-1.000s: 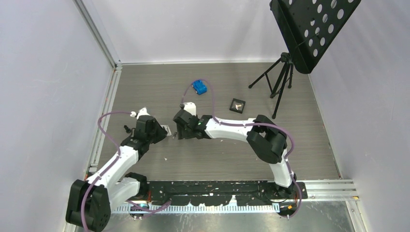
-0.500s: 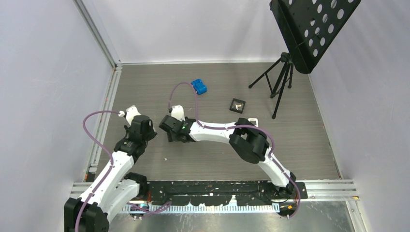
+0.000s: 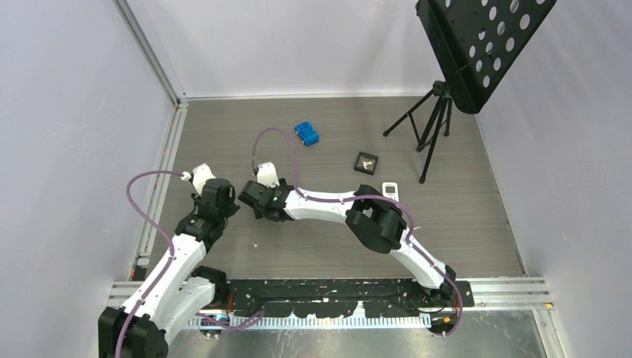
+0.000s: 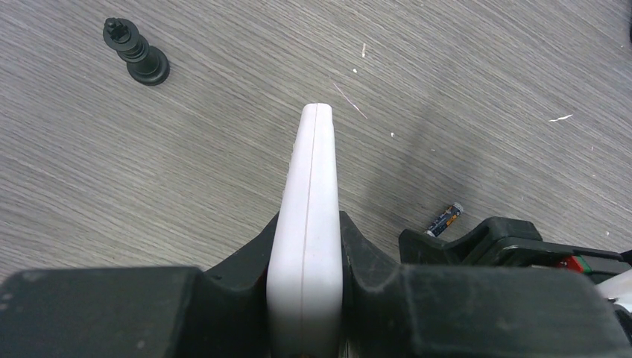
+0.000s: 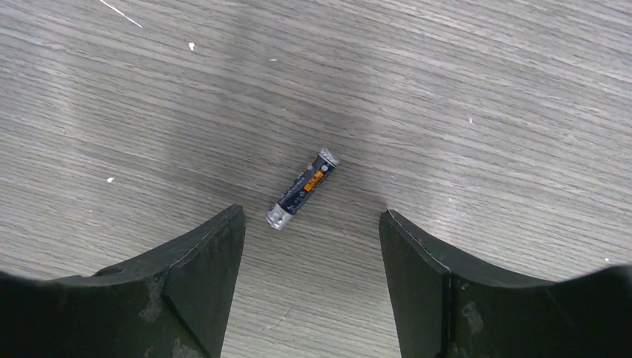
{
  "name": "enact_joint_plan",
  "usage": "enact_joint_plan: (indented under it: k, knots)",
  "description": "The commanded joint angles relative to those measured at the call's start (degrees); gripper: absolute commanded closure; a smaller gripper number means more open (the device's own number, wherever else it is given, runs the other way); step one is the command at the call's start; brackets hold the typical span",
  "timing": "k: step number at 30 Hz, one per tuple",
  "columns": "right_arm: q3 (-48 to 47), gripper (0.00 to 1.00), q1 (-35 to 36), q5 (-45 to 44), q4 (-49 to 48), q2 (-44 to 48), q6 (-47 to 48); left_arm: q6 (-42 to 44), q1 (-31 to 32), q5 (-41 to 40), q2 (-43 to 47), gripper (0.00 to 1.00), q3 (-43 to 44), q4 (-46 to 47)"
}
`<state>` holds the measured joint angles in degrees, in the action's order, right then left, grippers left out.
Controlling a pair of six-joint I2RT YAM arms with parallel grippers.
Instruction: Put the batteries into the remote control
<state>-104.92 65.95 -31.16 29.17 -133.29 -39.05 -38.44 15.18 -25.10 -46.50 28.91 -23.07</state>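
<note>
My left gripper (image 4: 305, 246) is shut on the white remote control (image 4: 311, 194), held edge-on above the table; in the top view it (image 3: 226, 211) is at the left-middle. One battery (image 5: 302, 188), dark with an orange band and metal ends, lies flat on the table. My right gripper (image 5: 311, 224) is open just above it, with the battery just ahead of the gap between the fingertips. The battery also shows in the left wrist view (image 4: 445, 219), beside the right gripper (image 4: 514, 239). In the top view the right gripper (image 3: 256, 211) is close to the right of the left one.
A black chess piece (image 4: 136, 61) stands left of the remote. A blue toy car, a small black tray (image 3: 366, 161) and a small white rectangular piece (image 3: 390, 190) lie farther right. A tripod stand (image 3: 432, 127) stands at the back right.
Both grippers have moved left: the left one drew back with the remote and the right one followed. The white piece at the right, hidden by the right arm a second ago, is uncovered.
</note>
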Motion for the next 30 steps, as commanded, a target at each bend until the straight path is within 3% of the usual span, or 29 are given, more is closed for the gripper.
enact_joint_plan:
  k: [1,4,9,18,21,26,30]
  knots:
    - [-2.29,0.28,0.14,-1.28,0.00,-3.17,1.61,0.86,-0.24,-2.14,0.51,1.00,2.45,1.19]
    - [-3.19,0.32,0.14,-2.16,0.37,-4.52,1.86,0.98,-0.24,-2.39,0.78,1.00,2.45,1.05]
    - [-3.06,0.57,0.10,-4.28,2.13,-5.06,1.71,1.16,-0.24,-2.53,1.08,1.00,2.48,0.75]
    - [3.37,0.89,0.01,-5.36,2.22,1.14,1.77,1.56,-0.31,1.96,1.32,1.00,2.05,2.52]
    - [5.77,0.99,-0.41,-5.44,2.29,3.47,1.98,2.84,-0.24,8.38,0.97,1.00,1.67,5.22]
    - [13.28,1.00,-2.41,-7.80,1.30,12.22,2.28,4.68,-0.24,27.49,-3.08,1.00,1.54,14.04]
    - [24.07,1.00,-6.05,-5.84,-0.75,23.04,0.40,1.47,-0.23,44.77,-9.28,1.00,1.78,24.48]
